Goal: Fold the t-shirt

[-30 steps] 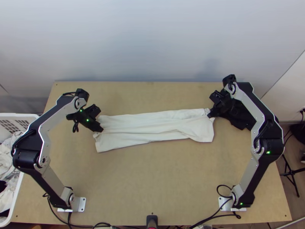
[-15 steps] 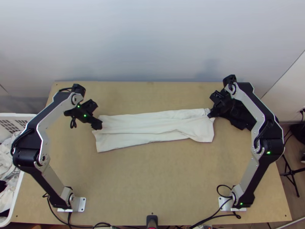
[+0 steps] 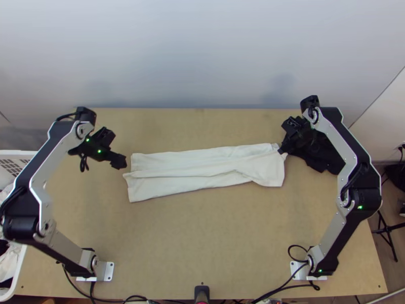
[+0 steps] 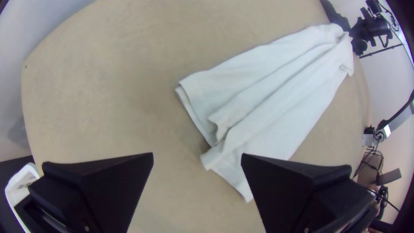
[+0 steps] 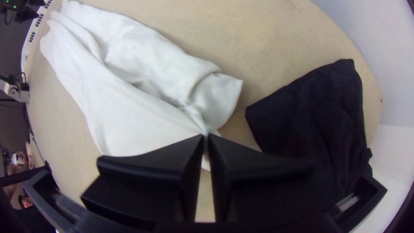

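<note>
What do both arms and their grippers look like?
Left arm and right arm: silver-grey links, black joints, small green lights, exposed black cables, flat silvery base plates. Left gripper and right gripper: black, two wide, flat fingers each, narrowing towards the tips, no visible lettering on them.

Looks like a robotics lab here: two jointed robot arms (image 3: 349, 167) mounted on a wooden desk (image 3: 202, 243), cables (image 3: 277, 290) trailing, tripod (image 3: 387, 230) alongside.
</note>
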